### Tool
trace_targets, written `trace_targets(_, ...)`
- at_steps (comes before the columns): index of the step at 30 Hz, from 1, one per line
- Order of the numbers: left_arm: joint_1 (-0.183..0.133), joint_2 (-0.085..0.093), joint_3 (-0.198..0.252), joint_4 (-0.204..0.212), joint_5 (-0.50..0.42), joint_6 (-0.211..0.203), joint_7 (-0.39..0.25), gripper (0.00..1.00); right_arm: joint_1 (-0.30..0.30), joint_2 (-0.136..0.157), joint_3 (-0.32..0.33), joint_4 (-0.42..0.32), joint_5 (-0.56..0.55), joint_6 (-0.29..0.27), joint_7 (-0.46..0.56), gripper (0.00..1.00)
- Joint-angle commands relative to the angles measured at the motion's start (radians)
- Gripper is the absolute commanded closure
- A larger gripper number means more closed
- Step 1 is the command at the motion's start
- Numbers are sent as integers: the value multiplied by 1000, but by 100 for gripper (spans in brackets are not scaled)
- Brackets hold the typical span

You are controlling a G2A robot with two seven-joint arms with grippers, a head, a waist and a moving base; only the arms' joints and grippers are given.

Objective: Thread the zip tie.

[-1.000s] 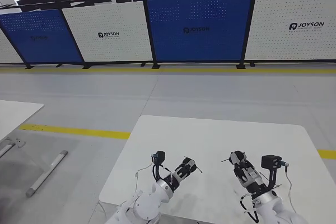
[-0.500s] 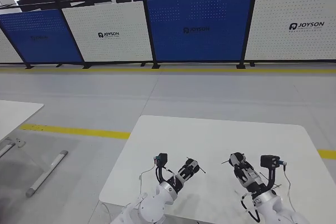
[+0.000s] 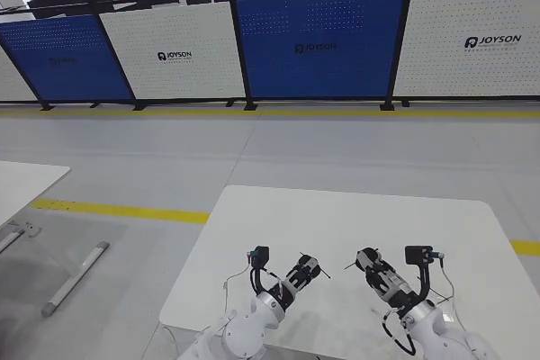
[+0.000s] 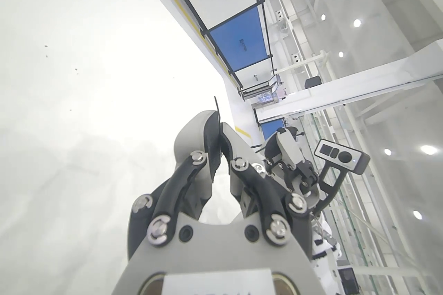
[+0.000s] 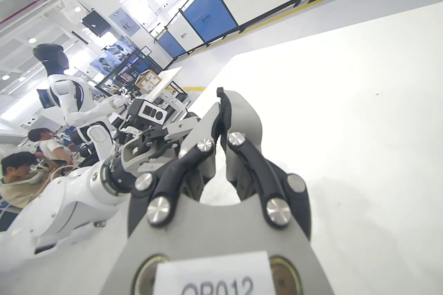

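Zip tie (image 3: 319, 273) ends poke out of both your claws, held in the air well above the near half of the table. Your left claw (image 4: 220, 123) is clamped fully closed on a thin black strip, and a short tip stands out past the fingertips. Your right claw (image 5: 220, 95) is also pressed closed, with a thin black end pointing across toward the left one. The stretch between the two ends is empty, so they do not belong to one strap. The claws face each other, near but apart.

The step in hand looks like bringing tip to slot. You would do best to hold one arm fixed and move only the other. Line the free tip up square with the opening before closing the gap, and go slowly. The strip is thin and springy, so it will likely bend aside if it meets the opening at an angle. A looser grip risks the strip twisting.

Around you, blue and white wall panels (image 3: 319, 49) stand behind a grey floor with a yellow line (image 3: 117, 211). The white table (image 3: 342, 216) beneath is smooth, with a few dark specks (image 4: 45, 46).
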Motion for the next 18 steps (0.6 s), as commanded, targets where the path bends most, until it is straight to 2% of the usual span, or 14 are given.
trace_targets(1, 0, 0, 0, 0, 0, 0, 0, 100, 0, 0, 0, 0, 0, 0, 0, 100)
trace_targets(7, -3, -4, 2, 5, -16, -10, 24, 100, 12, -14, -32, 23, 7, 35, -20, 100)
trace_targets(11, -5, -11, 14, 11, -16, -36, 65, 100, 21, -23, -47, 29, 27, 33, -33, 100)
trace_targets(18, -5, -11, 15, 13, -13, -39, 67, 100, 21, -23, -47, 29, 27, 33, -33, 100)
